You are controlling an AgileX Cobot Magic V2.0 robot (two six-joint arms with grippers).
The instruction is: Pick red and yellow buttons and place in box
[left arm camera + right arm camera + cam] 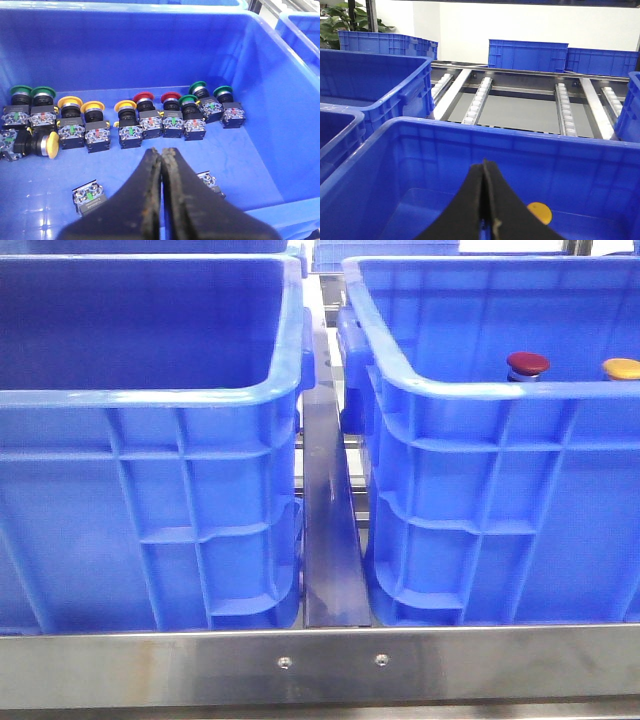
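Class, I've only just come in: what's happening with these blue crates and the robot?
A two-armed robot is sorting push buttons between large blue plastic crates. The left end effector, shut and empty, hangs over a crate holding rows of green, yellow and red mushroom-headed push buttons. The right end effector, also shut and empty, sits above the other blue crate, where a dark red button and a yellow one already rest.

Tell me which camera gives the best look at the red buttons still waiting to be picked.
The left wrist view: two red buttons stand upright in the row inside the crate, ahead of the shut left gripper. The front view shows only one red cap over the right crate's rim. The right wrist view shows none.
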